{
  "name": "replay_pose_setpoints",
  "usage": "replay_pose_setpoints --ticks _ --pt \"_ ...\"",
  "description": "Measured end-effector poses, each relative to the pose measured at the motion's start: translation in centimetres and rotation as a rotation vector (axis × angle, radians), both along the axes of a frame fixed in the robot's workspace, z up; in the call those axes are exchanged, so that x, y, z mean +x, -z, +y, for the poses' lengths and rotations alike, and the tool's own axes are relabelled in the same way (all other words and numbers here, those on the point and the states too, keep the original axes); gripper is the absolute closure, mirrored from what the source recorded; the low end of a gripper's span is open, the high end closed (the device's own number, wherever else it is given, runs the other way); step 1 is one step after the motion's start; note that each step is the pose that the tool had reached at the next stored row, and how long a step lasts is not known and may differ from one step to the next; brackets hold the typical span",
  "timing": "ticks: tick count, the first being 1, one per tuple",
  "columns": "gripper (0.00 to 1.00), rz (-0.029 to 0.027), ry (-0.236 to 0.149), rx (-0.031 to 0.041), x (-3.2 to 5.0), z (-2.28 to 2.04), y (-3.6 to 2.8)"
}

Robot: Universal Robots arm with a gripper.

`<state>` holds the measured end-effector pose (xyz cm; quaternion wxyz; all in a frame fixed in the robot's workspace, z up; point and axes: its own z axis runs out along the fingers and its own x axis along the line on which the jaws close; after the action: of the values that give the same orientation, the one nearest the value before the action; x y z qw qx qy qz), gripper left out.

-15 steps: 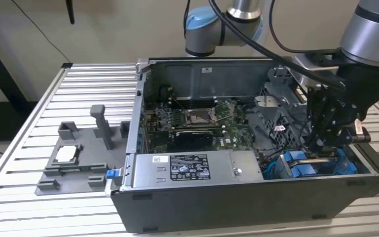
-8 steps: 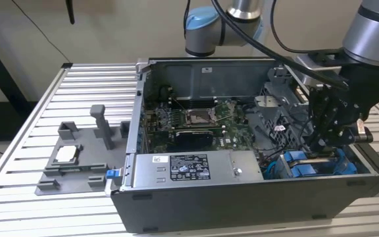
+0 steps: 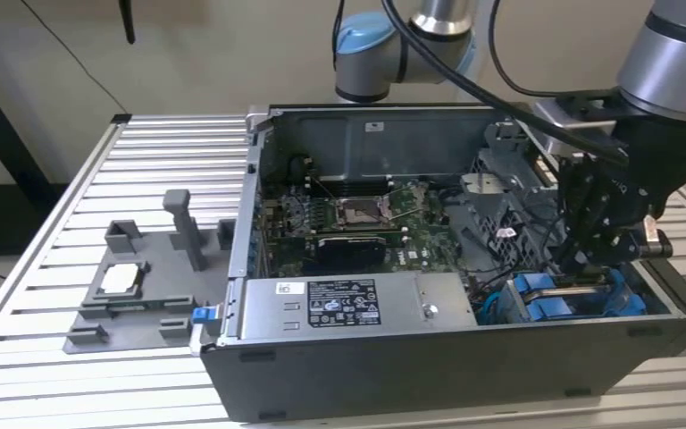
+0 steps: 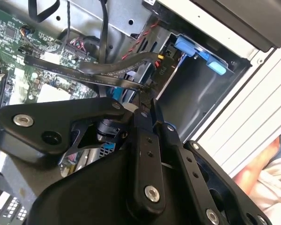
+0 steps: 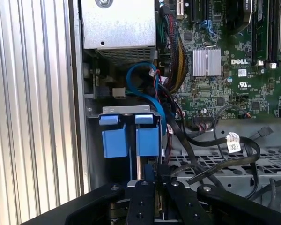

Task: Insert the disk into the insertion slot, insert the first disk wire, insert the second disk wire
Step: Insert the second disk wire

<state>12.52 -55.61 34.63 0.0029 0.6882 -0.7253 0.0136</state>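
Disk (image 5: 114, 140), in its blue carrier, is sitting inside the insertion slot (image 5: 93, 140), at four o'clock from the motherboard (image 3: 355, 214) in the exterior view. Gripper (image 3: 581, 268) is hanging directly over that slot. In the second wrist view its fingers (image 4: 143, 140) are pinching together on the end of a black flat disk wire (image 4: 65, 68). Power-supply box (image 3: 439, 304) is lying at nine o'clock from the slot.

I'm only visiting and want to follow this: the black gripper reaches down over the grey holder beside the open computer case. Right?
Not quite. In the exterior view the gripper reaches down inside the open computer case, at the blue fittings of the insertion slot, not over the grey holder beside it.
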Motion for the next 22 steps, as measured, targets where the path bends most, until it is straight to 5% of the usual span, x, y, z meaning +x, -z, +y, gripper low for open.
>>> replay_pose_setpoints --ticks 22 --pt "0.84 0.0 0.0 0.0001 0.3 0.11 0.76"
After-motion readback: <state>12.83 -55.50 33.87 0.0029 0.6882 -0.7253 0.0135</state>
